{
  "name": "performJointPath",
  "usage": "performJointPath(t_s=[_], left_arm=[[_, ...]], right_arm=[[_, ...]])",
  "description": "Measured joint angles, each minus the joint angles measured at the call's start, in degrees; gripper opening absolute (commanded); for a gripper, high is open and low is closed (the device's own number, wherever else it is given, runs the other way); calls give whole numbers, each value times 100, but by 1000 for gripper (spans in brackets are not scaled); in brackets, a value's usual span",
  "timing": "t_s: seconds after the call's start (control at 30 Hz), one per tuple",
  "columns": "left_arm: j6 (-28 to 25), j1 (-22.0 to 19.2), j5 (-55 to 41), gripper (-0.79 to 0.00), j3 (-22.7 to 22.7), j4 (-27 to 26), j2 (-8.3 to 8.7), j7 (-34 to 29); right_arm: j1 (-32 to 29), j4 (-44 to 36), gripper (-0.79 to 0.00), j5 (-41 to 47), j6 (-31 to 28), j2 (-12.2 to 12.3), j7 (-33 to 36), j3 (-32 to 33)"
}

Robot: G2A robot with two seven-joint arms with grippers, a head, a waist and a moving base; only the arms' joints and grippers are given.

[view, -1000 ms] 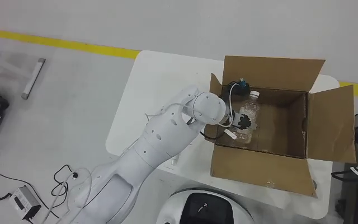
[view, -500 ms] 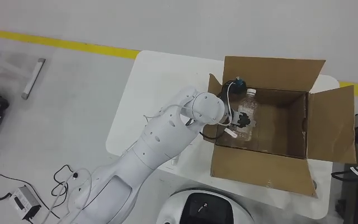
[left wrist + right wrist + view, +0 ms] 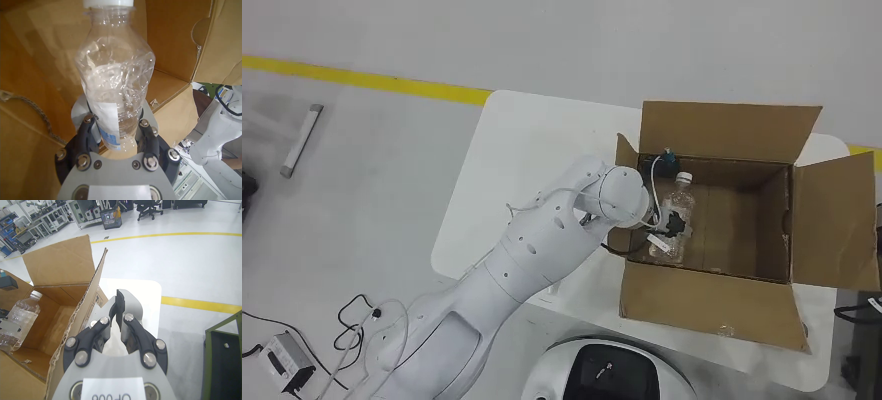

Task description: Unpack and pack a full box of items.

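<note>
An open cardboard box (image 3: pixel 712 290) stands on the right part of the white table (image 3: pixel 532 150). Inside it, close to its left wall, my left gripper (image 3: pixel 669 222) is shut on a clear plastic bottle (image 3: pixel 676 200) with a white cap. In the left wrist view the black fingers (image 3: pixel 87 130) clamp the labelled lower part of the bottle (image 3: pixel 113 81), which is held above the box floor, cap pointing away. My right gripper (image 3: pixel 117 308) is shut on nothing, just outside the box's right flap (image 3: pixel 79 313); the bottle (image 3: pixel 20 317) shows beyond it.
The box's flaps stand open at the back (image 3: pixel 727 128) and the right (image 3: pixel 834 220). Its floor (image 3: pixel 742 230) to the right of the bottle is bare cardboard. A green frame (image 3: pixel 223 342) stands on the floor beside the table.
The left gripper has carried the bottle a little toward the box's left wall, and the cap now sits closer to the arm. The box has not moved.
</note>
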Motion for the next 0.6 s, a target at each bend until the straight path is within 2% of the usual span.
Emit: performJointPath(t_s=[0.03,0.07,0.1,0.6], left_arm=[[-10,-14,-8,-708,6,34,-7,2],[-24,-29,-27,-419,7,72,-17,7],[-33,-38,-45,0,6,96,-23,12],[-161,37,-22,0,-181,115,-12,383]], right_arm=[[0,0,-785,0,0,0,0,0],[0,0,-785,0,0,0,0,0],[0,0,-785,0,0,0,0,0],[0,0,-785,0,0,0,0,0]])
